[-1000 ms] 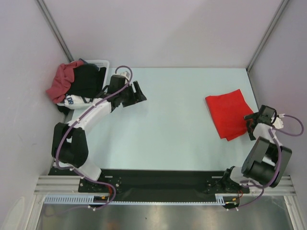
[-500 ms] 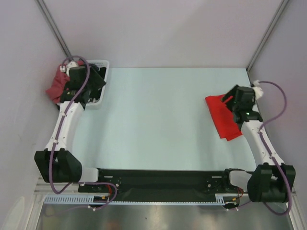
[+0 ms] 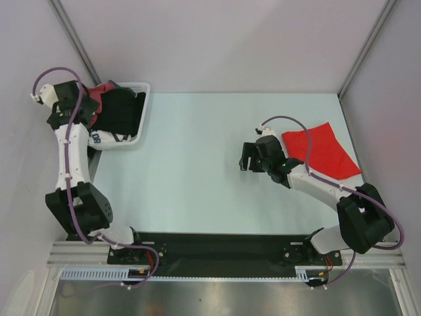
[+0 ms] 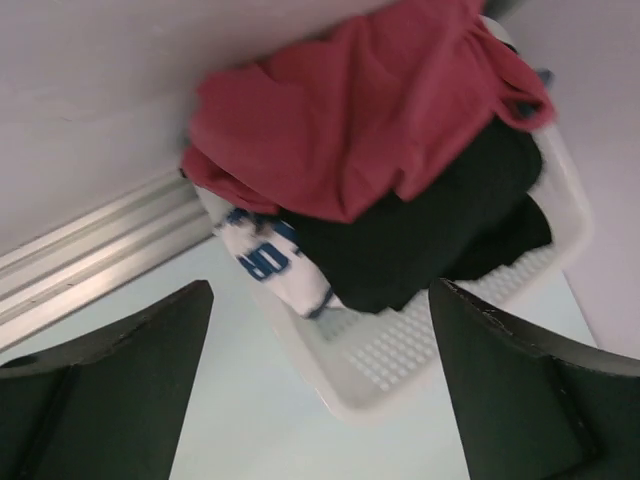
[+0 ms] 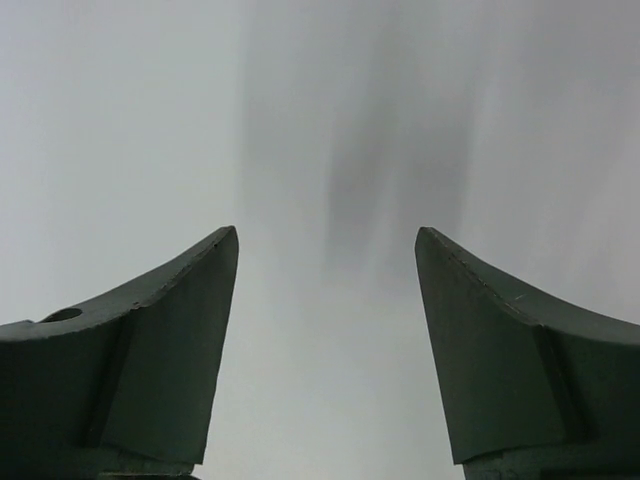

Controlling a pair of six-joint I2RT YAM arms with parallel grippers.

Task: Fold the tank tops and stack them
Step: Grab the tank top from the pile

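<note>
Right gripper (image 3: pixel 245 158) withdrew; two tank tops (image 3: pixel 322 153) (image 3: pixel 99 93) apart.

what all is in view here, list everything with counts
bright red tank top: 1, bright red, folded on the table's right side
maroon tank top: 1, dusty red, heaped on top in the basket
black garments: count unclear, black, in the basket
white cloth: 1, white with blue lettering, at the basket's edge
basket: 1, white, far left corner
table: 1, pale blue
left gripper: 1, black, open, facing the basket
right gripper: 1, black, open, mid-table
</note>
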